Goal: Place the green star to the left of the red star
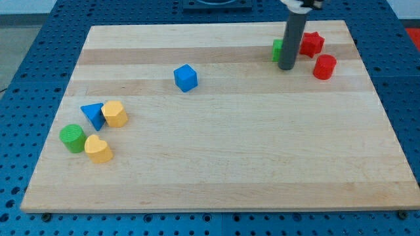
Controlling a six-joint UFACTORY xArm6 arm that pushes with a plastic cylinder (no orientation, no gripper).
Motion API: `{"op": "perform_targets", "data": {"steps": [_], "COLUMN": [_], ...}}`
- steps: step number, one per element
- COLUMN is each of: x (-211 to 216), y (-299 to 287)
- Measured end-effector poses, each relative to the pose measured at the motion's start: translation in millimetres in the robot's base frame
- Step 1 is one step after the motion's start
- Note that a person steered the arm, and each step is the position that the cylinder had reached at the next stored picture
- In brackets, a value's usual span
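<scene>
Pale wooden board (pixel 216 157), planks running side to side, lying on a blue perforated bench (pixel 20 52) that shows on all sides.

Top right: my tip (pixel 287 67) rests on the board, dark rod rising straight out of the view's top. No fingers on this rig, so nothing to open or close. Green star (pixel 278 49) sits just behind and left of the rod, touching or nearly touching it. Red star (pixel 312 44) is just right of the rod; the rod stands between the two stars. Red cylinder (pixel 324 67) lies just below the red star.

Blue cube (pixel 186 77) sits alone, left of centre, well apart from the rest.

Lower left cluster: blue triangular block (pixel 93 115) touching a yellow hexagonal block (pixel 115 113); green cylinder (pixel 73 138) beside a yellow heart (pixel 98 149).

Rod covers the green star's right part, shape hard to confirm; red star's left edge also covered
</scene>
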State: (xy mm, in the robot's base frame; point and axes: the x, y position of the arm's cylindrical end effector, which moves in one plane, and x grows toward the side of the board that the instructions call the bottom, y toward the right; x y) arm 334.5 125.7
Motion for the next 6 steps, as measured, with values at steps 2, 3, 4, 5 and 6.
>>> {"op": "perform_targets", "data": {"steps": [2, 3, 4, 5, 6], "x": [16, 0, -23, -32, -32], "y": [23, 42, 70, 53, -8]}}
